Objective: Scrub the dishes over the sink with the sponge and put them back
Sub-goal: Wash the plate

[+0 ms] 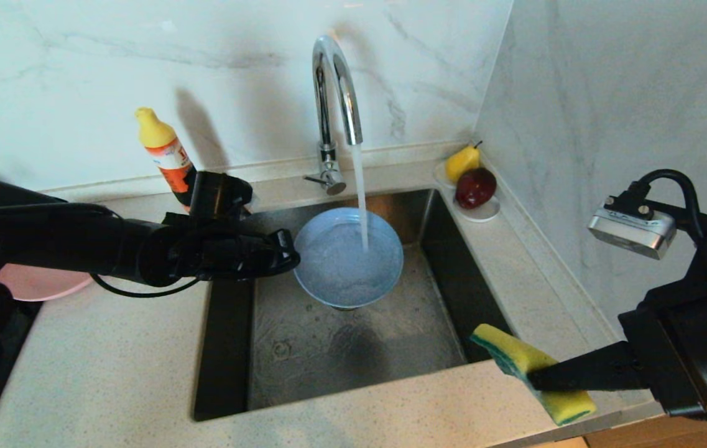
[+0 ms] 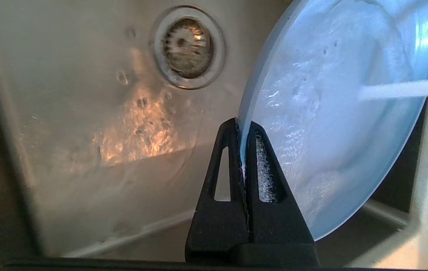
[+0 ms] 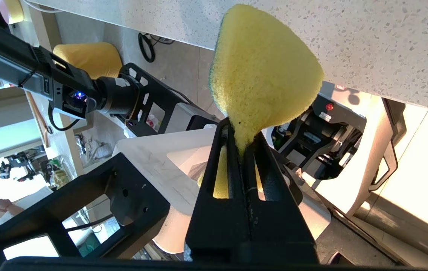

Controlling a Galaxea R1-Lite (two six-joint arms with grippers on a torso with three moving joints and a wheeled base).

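My left gripper (image 1: 291,252) is shut on the rim of the light blue plate (image 1: 348,256), holding it tilted over the sink (image 1: 328,348) under the running tap (image 1: 334,93). Water strikes the plate's face, which is wet and foamy (image 2: 334,124). In the left wrist view the fingertips (image 2: 242,126) pinch the plate's edge, with the drain strainer (image 2: 187,47) behind. My right gripper (image 1: 530,379) is shut on the yellow sponge (image 1: 533,379) with its green layer, held at the counter's front right corner. The sponge (image 3: 262,71) bulges beyond the fingers. A pink plate (image 1: 42,283) lies on the left counter, partly hidden by my left arm.
A yellow-capped detergent bottle (image 1: 166,155) stands behind the sink at the left. A white saucer (image 1: 484,213) with a yellow pear (image 1: 462,163) and a dark red fruit (image 1: 476,186) sits in the back right corner. A marble wall rises close on the right.
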